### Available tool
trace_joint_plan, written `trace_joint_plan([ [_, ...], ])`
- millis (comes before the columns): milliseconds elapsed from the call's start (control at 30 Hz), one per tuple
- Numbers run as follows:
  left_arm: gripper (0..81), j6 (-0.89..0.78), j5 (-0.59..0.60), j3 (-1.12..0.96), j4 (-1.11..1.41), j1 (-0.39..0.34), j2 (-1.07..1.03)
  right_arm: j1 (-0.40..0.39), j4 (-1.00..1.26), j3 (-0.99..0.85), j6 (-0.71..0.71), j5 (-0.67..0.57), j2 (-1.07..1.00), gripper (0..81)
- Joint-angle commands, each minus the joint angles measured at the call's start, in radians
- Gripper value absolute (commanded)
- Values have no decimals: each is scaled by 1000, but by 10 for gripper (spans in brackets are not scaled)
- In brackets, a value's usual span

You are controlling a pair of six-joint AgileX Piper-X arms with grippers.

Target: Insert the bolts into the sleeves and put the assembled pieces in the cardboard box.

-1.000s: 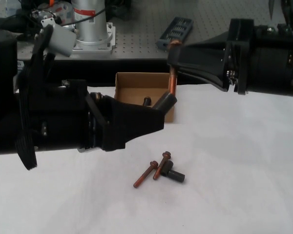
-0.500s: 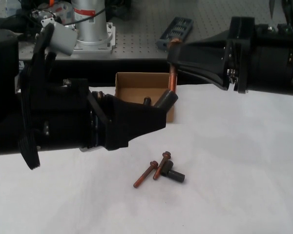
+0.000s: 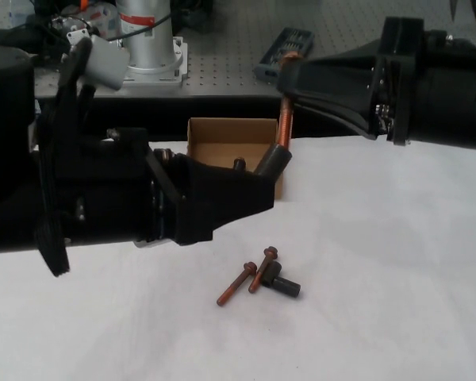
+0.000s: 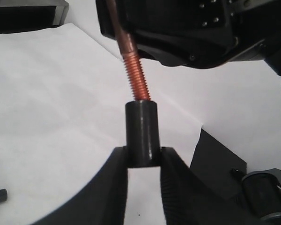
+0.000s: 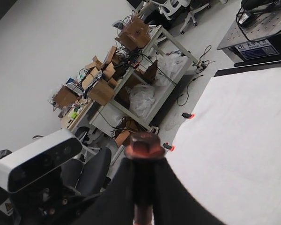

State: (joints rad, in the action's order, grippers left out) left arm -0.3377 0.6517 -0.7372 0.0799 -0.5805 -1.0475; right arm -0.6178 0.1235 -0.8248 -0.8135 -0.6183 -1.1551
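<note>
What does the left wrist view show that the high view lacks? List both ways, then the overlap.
Left wrist view: the copper bolt's threaded end at the mouth of the black cylindrical sleeve, which the left gripper clamps. High view: the brown cardboard box, two loose copper bolts and two loose black sleeves on the white sheet. Both: bolt, sleeve, left gripper, and the right gripper holding the bolt.

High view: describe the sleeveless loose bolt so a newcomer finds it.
Find the brown cardboard box. In front of it, on the white sheet, lie two copper-coloured bolts. Pick the left, bare one; its neighbour touches a black cylindrical sleeve.
</note>
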Motion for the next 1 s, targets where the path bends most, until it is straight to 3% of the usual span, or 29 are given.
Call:
trace_joint_plan([
  [0,7,1,-12,-5,15,-3,-9,-1,12,-5,-2,-5,21,28],
  [700,7,-46,-33,-5,73,-3,-9,-46,-3,-5,50,91,21,28],
  [967,7,195,-131,-5,-244,-3,-9,-46,-35,-5,78,35,21,28],
])
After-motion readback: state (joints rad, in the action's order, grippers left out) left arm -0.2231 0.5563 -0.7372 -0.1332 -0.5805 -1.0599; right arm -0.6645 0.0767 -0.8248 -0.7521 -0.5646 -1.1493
